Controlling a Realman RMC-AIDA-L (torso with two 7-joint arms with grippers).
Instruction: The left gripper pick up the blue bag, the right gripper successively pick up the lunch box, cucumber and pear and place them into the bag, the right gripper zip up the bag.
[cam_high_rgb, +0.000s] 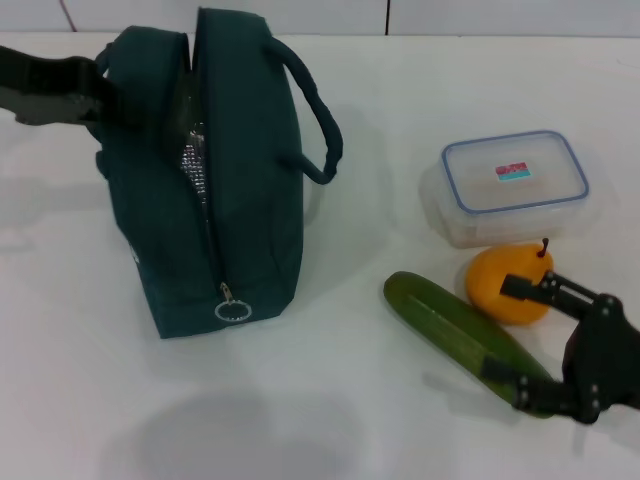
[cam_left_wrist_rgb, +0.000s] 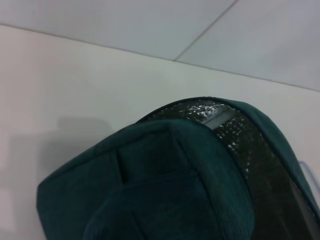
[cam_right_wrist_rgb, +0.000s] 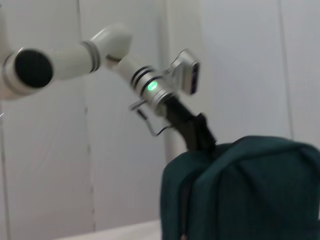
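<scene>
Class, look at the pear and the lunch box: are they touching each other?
Cannot tell. In the head view the pear overlaps the near edge of the lunch box, with no gap visible, but contact isn't plainly shown.

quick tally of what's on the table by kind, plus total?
Bags: 1, the blue bag, unzipped, foil lining showing.
Containers: 1, the lunch box, lid on.
Produce: 2, the cucumber and the pear, lying beside each other.
Total: 4.
Left tool is at the bag's far end; right tool is open over the cucumber.
</scene>
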